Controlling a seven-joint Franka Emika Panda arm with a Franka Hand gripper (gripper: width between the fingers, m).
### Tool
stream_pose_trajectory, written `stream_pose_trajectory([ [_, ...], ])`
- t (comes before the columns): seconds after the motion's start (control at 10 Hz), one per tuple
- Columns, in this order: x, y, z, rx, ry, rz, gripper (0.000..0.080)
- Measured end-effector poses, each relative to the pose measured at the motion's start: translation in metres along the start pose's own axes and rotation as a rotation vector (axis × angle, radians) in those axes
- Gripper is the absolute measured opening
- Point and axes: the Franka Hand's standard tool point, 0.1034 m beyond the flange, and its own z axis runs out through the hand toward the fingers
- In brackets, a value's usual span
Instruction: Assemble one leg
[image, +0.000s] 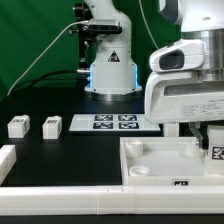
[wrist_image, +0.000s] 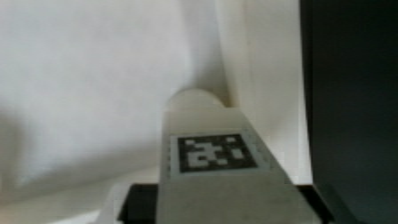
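My gripper (image: 212, 138) is at the exterior view's right, low over the large white tray-like part (image: 160, 165). It is shut on a leg (image: 216, 152), a small white block with a square tag. In the wrist view the leg (wrist_image: 214, 140) runs out from between the dark fingers (wrist_image: 146, 200), tag up, with its tip at an inner corner of the tray-like part (wrist_image: 89, 80). I cannot tell whether the tip touches it. Two more legs (image: 18, 126) (image: 51, 125) stand on the black table at the left.
The marker board (image: 113, 122) lies mid-table in front of the arm's base (image: 108, 70). A white bar (image: 5, 160) lies at the left edge. The tray-like part's raised rim runs along the front. Black table (wrist_image: 347, 80) shows beside it in the wrist view.
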Motion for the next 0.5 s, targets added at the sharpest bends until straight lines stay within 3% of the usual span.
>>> stream_pose_trajectory([
  [0.5, -0.0005, 0.0005, 0.0005, 0.007, -0.003, 0.621, 0.0294],
])
